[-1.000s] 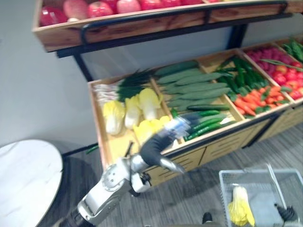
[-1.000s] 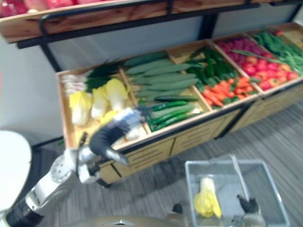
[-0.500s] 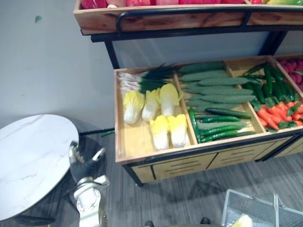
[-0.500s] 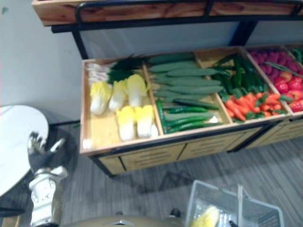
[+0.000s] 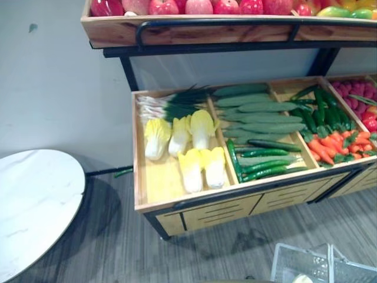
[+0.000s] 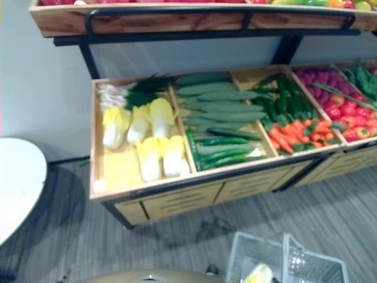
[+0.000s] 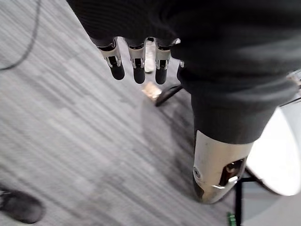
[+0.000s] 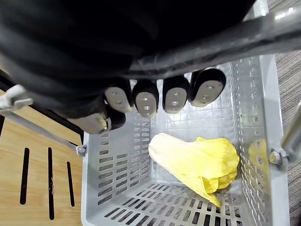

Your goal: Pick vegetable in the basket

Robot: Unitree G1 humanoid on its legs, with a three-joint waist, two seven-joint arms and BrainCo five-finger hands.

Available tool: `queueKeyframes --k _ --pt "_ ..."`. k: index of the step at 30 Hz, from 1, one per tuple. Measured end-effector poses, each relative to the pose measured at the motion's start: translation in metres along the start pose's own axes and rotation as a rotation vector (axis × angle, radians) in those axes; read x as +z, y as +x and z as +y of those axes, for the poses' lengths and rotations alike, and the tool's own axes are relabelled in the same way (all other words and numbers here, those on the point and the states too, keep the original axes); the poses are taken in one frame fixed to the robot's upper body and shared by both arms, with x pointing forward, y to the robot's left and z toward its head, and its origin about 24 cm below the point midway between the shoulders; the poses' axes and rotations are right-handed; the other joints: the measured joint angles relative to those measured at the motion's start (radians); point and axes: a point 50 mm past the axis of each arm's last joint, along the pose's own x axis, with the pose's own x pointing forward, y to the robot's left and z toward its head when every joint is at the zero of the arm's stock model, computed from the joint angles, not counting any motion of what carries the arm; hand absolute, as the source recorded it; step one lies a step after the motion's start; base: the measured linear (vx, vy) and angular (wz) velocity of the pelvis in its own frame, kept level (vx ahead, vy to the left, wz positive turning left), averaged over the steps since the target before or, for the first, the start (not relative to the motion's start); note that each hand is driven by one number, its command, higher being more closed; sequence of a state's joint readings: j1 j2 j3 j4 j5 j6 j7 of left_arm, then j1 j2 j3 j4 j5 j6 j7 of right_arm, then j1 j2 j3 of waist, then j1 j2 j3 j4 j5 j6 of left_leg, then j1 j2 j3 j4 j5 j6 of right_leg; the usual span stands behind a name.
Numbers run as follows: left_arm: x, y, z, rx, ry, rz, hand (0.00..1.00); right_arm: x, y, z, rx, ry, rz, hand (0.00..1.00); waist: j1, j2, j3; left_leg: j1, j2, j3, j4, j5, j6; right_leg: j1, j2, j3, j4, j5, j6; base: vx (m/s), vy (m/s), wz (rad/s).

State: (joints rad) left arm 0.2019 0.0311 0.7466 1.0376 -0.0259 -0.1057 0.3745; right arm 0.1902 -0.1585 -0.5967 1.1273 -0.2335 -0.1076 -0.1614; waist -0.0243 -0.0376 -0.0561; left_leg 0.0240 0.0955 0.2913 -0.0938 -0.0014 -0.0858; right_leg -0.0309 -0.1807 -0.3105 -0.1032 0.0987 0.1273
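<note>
Five pale yellow cabbages [image 5: 191, 169] lie in the leftmost bin of the wooden counter [image 5: 194, 204]. Scallions [image 5: 171, 104] lie behind them, cucumbers [image 5: 259, 118] fill the next bin, and carrots [image 5: 328, 147] are further to my right. Red apples [image 5: 199, 6] fill the shelf [image 5: 177, 33] above. A plain grey wall [image 5: 53, 88] stands behind, a grey plank floor [image 5: 118, 242] runs below, and a round white tabletop [image 5: 29, 200] sits off to my left.

My right hand [image 8: 146, 101] has its fingers [image 8: 207, 92] curled round the handle [image 8: 263, 30] of the grey mesh basket [image 8: 117, 188], low on my right in front of the counter. One yellow cabbage [image 8: 197, 160] lies inside on the basket's bottom. My left hand [image 7: 136, 61] hangs over the floor, its fingers straight and relaxed, holding nothing.
</note>
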Motion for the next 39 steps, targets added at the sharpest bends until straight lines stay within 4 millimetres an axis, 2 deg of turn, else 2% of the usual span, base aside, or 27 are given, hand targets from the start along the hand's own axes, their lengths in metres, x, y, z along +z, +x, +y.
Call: queueKeyframes --k 3,8,13,28,31,32,34,37,39 --pt "-0.007 -0.003 -0.011 -0.1 0.121 0.002 0.0 0.003 0.001 0.003 0.015 -0.027 -0.008 1.0 -0.001 0.009 0.003 0.009 0.005 0.005 0.0 -0.001 -0.002 0.001 0.008 0.011 0.0 0.0 0.0 0.03 -0.034 -0.13" --pt "-0.002 -0.014 -0.043 -0.305 0.326 -0.082 0.0 0.01 0.002 0.005 0.041 -0.102 -0.042 1.0 -0.003 0.026 0.016 0.016 0.008 0.008 0.011 -0.015 -0.01 0.002 0.01 0.026 0.001 0.0 0.0 -0.01 -0.027 -0.09" --pt "-0.006 -0.022 -0.057 -0.411 0.434 -0.111 0.0 0.013 0.002 0.009 0.072 -0.154 -0.063 1.0 -0.003 0.029 0.03 0.015 0.01 0.008 0.027 -0.026 -0.012 0.002 0.01 0.031 0.002 -0.001 0.0 -0.03 -0.031 -0.03" --pt "-0.005 -0.021 -0.058 -0.439 0.515 -0.134 0.0 0.016 0.001 0.018 0.113 -0.19 -0.078 1.0 -0.006 0.024 0.057 0.038 0.021 0.012 0.027 -0.029 -0.015 0.019 0.022 0.04 0.005 -0.004 -0.004 -0.02 -0.031 -0.02" --pt "-0.003 -0.022 -0.061 -0.465 0.532 -0.144 0.0 0.017 0.001 0.019 0.114 -0.174 -0.077 1.0 -0.009 0.022 0.089 0.081 0.03 0.013 0.028 -0.036 -0.023 0.007 0.015 0.049 0.122 -0.069 -0.002 -0.01 -0.001 -0.03" --pt "-0.001 -0.021 -0.06 -0.466 0.544 -0.149 0.0 0.016 0.0 0.021 0.119 -0.162 -0.074 1.0 -0.008 0.013 0.094 0.105 0.032 0.027 0.029 -0.046 -0.029 -0.009 0.01 0.069 0.188 -0.103 -0.002 -0.03 -0.003 -0.29" --pt "-0.002 -0.019 -0.057 -0.46 0.553 -0.147 0.0 0.016 0.0 0.024 0.139 -0.153 -0.081 1.0 -0.008 0.002 0.101 0.133 0.032 0.063 0.048 -0.068 -0.035 -0.027 0.006 0.112 0.253 -0.129 0.002 -0.03 0.006 -0.48" --pt "-0.001 -0.018 -0.056 -0.459 0.573 -0.148 0.0 0.019 -0.001 0.026 0.152 -0.134 -0.1 1.0 -0.021 -0.004 0.104 0.134 0.019 0.14 0.079 -0.098 -0.03 -0.071 0.004 0.2 0.263 -0.116 0.021 -0.06 0.054 -0.79" --pt "0.001 -0.017 -0.056 -0.464 0.611 -0.163 0.0 0.021 -0.002 0.027 0.144 -0.092 -0.118 1.0 -0.033 -0.012 0.112 0.137 -0.017 0.215 0.062 -0.104 -0.014 -0.111 0.0 0.276 0.228 -0.093 0.047 -0.11 0.101 -0.96"
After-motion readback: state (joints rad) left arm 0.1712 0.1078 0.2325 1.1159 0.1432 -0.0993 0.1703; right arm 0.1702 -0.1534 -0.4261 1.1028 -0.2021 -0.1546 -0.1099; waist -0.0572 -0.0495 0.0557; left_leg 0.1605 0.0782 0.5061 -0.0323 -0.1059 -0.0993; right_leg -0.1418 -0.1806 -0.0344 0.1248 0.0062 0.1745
